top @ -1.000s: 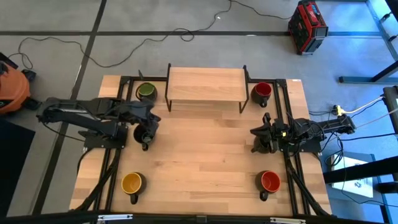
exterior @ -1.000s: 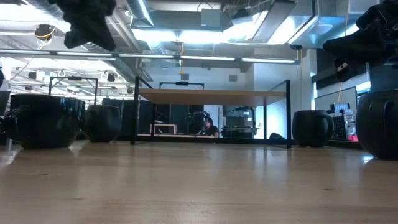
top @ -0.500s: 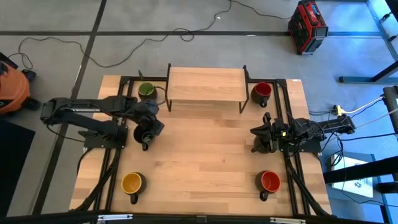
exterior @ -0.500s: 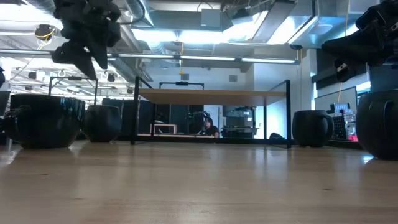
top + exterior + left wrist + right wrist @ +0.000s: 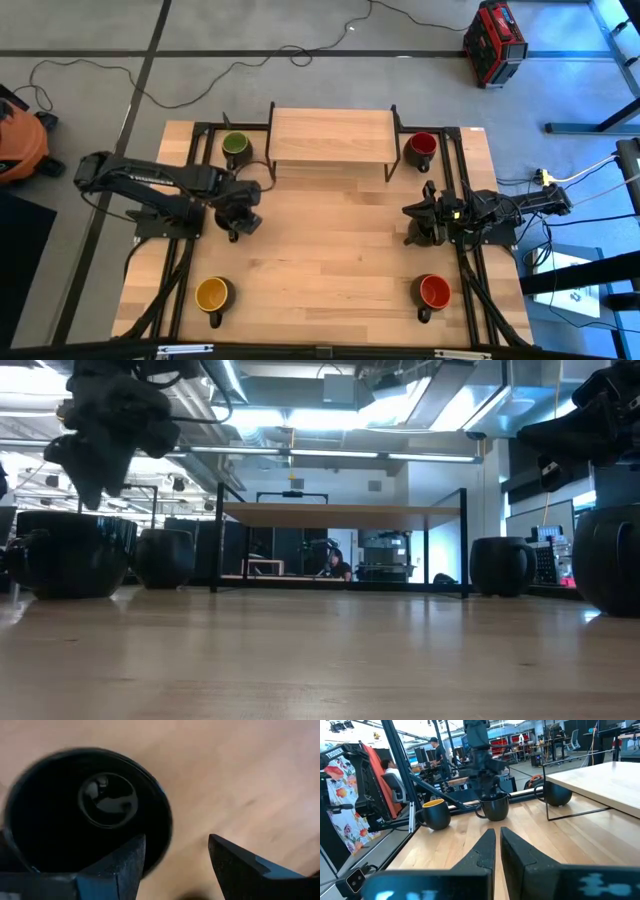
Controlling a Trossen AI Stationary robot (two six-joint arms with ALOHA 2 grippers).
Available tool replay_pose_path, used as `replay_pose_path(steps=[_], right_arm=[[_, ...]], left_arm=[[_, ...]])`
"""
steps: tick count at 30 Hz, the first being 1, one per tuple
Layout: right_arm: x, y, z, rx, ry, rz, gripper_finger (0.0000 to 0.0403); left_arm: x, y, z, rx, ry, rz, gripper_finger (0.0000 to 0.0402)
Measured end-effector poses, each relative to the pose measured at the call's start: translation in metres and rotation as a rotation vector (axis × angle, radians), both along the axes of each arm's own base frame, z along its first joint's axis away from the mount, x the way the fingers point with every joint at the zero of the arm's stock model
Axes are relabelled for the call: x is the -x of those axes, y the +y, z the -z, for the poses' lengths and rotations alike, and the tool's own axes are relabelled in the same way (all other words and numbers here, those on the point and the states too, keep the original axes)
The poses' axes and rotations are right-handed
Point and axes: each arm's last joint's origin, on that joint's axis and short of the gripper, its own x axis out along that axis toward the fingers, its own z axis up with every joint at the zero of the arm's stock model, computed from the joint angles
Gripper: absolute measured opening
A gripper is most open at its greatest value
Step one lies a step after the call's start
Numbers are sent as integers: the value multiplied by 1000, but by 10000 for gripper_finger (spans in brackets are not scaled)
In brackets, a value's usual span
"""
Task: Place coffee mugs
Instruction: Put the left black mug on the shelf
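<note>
Starting left of the wooden shelf: your left gripper hangs over a black mug in front of the shelf's left end, fingers spread, one finger over the rim and nothing pinched. The green mug stands beside the shelf's left leg, the yellow mug well in front of it. To the right, the dark red mug sits by the shelf's right leg, the orange-red mug well in front. Your right gripper waits between those two, fingers pressed together. These mugs look glazed, rigid, likely slippery and chippable; pinch across the wall at the rim, one finger inside.
</note>
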Motion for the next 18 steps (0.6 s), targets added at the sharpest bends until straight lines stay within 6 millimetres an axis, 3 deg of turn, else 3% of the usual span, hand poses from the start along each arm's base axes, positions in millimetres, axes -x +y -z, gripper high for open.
replay_pose_path(steps=[12, 18], right_arm=[[0, 0, 0, 0, 0, 0, 17], [0, 0, 0, 0, 1, 0, 17]], left_arm=[[32, -18, -16, 44, 10, 334, 212], [36, -23, -19, -132, -45, 681, 212]])
